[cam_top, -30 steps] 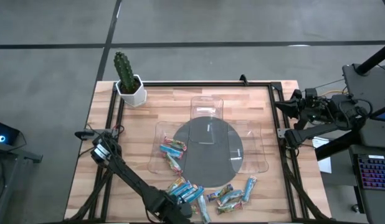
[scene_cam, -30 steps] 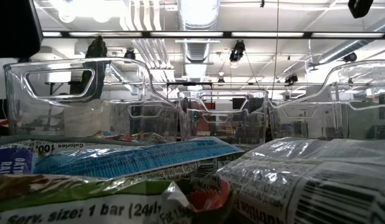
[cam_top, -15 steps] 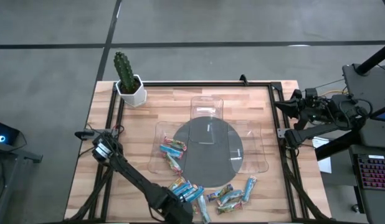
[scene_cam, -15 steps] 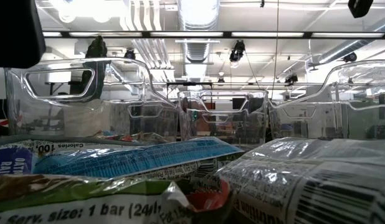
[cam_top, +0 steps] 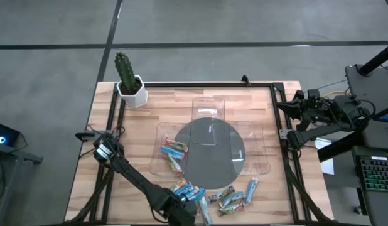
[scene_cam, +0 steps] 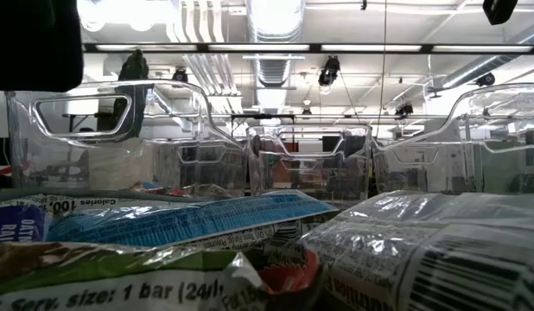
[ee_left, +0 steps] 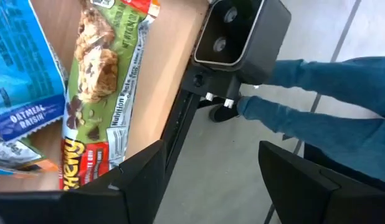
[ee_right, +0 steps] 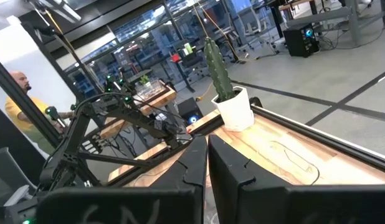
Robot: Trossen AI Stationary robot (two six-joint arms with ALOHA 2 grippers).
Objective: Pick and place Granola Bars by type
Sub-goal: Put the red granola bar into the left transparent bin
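A: Two or three Granola Bars (cam_top: pixel 174 150) lie in the tray (cam_top: pixel 157 145) left of the dark mat (cam_top: pixel 210 149). How many are left?

B: Most, piled below the mat at the table edge. The left gripper (cam_top: pixel 179 212) hangs over that pile, fingers wide apart, holding nothing. The right gripper (cam_top: pixel 293 107) waits closed, off to the mat's right.
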